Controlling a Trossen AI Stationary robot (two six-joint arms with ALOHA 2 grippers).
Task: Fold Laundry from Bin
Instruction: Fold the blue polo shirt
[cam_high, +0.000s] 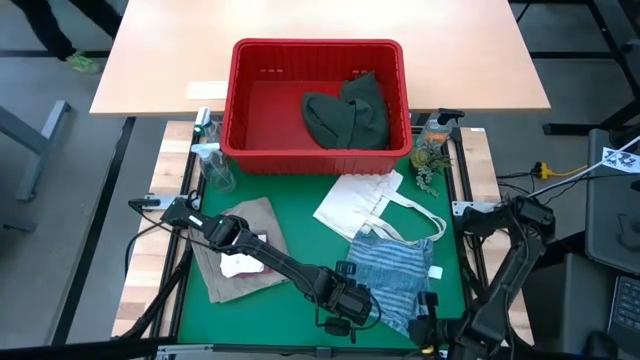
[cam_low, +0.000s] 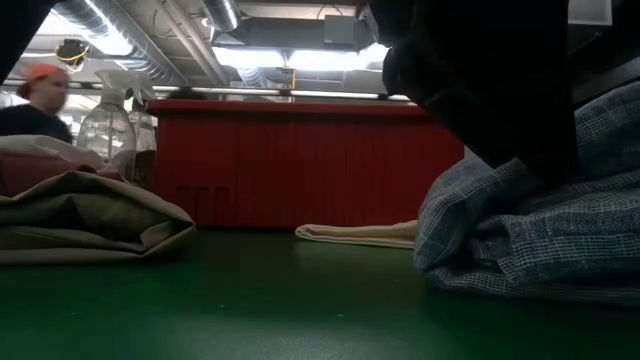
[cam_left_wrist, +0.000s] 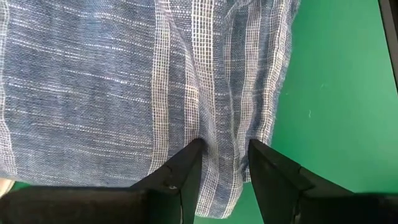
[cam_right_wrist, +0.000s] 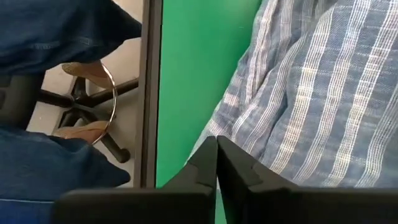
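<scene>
The blue-white striped shirt (cam_high: 395, 270) lies bunched on the green mat near the table's front edge. My left gripper (cam_left_wrist: 224, 152) reaches across from the left and stands on its near left part, with cloth between the fingers. My right gripper (cam_right_wrist: 216, 144) is shut, its tips by the shirt's near right edge (cam_right_wrist: 249, 124). The tan garment (cam_high: 262, 218) lies at the left with a small white cloth (cam_high: 238, 266) on it. The dark green garment (cam_high: 345, 115) lies in the red bin (cam_high: 240, 100) at the far side. My left gripper has a raised fold of the striped shirt (cam_left_wrist: 217, 168) between its two fingers, close to the shirt's edge. The fingers slant down onto it from the table's left. The rest of the shirt lies heaped on the mat (cam_low: 540, 230). Whether my right gripper touches the shirt, I cannot tell.
A white tote bag (cam_high: 360, 205) lies flat between the bin and the shirt. Clear bottles (cam_high: 212, 165) stand at the bin's left corner, small items (cam_high: 432, 140) at its right. A person (cam_low: 40, 95) is beyond the table; legs and a chair base (cam_right_wrist: 87, 118) show past the near edge.
</scene>
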